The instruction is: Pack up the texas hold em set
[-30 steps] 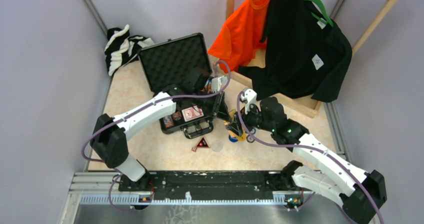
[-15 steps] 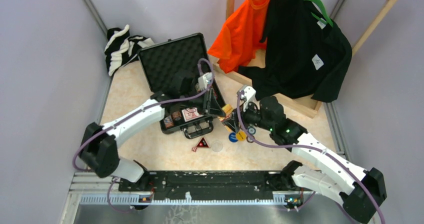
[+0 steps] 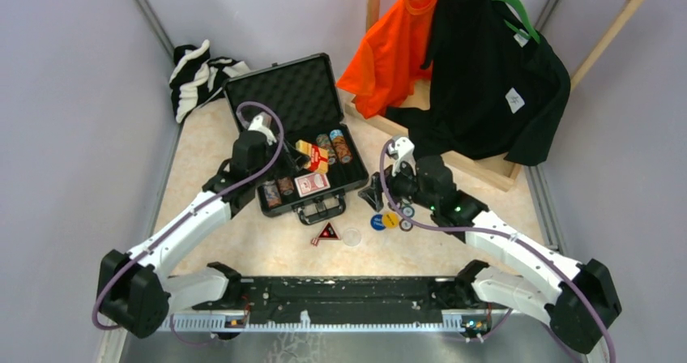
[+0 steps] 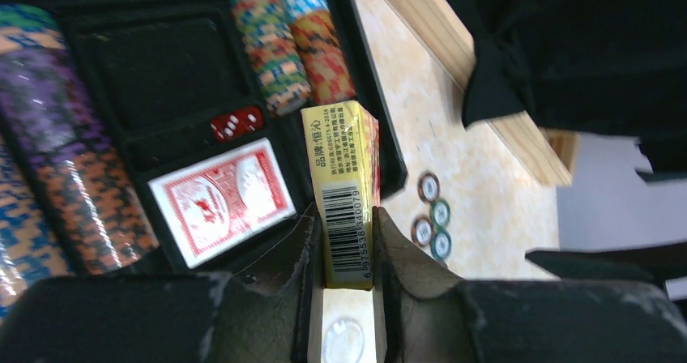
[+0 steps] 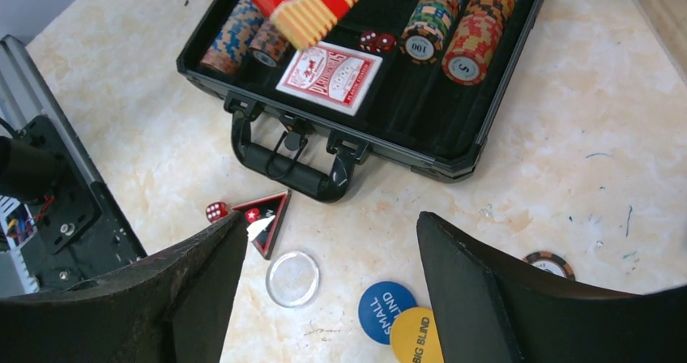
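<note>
The black case (image 3: 356,181) lies open, its foam lid (image 3: 283,96) tipped back. Chip stacks (image 3: 334,146) and a red card deck (image 3: 312,185) sit in its tray. My left gripper (image 3: 298,155) is shut on a yellow-and-red card box (image 4: 344,193), held over the tray (image 4: 389,136) with the barcode facing me. My right gripper (image 5: 330,221) stands open above the table. Below it lie a clear disc (image 5: 292,279), a blue disc (image 5: 387,312), a yellow disc (image 5: 417,337) and the black-red triangle (image 5: 267,217).
Loose chips (image 3: 405,211) lie right of the case and a red die (image 5: 216,211) lies by the triangle. A striped cloth (image 3: 198,75) is at the back left. An orange shirt (image 3: 397,43) and black shirt (image 3: 486,79) hang on a wooden rack (image 3: 454,156).
My left arm has swung back to the left, carrying the card box from the case's right edge to over the tray. The right gripper has opened wider and shifted slightly.
</note>
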Motion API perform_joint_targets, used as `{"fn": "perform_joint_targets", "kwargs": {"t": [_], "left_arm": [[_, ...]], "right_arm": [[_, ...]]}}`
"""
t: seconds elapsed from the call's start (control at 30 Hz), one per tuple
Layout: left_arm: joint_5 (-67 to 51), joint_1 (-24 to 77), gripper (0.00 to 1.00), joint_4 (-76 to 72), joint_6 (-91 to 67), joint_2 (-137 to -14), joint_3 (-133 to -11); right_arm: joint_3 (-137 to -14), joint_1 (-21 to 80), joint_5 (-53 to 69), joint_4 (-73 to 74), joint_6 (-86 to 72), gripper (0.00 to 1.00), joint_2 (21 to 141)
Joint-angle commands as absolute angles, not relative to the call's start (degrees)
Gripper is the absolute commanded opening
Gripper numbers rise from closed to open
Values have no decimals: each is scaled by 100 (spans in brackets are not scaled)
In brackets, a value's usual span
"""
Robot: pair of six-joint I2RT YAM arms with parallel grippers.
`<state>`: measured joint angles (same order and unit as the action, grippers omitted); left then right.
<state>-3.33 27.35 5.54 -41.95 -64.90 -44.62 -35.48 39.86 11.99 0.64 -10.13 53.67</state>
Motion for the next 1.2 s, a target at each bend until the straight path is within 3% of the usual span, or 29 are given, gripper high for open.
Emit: {"fn": "perform_joint_targets", "kwargs": {"t": [0.0,0.33,1.17], "left_arm": [[981,2760,0,-135,-4578,-6425,-4416],[2357,2760,0,-853,-5056,-6937,-3963],[2381,2764,0,-2399,-4895,-8884,-4017]], "right_arm": [[-3674,3991,1294,-516,-1066,77,5694],[-3607,3994,1801,-896,-1132,77,6293],[-3465,3990,2022,-1107,-1169,77,6794]]}}
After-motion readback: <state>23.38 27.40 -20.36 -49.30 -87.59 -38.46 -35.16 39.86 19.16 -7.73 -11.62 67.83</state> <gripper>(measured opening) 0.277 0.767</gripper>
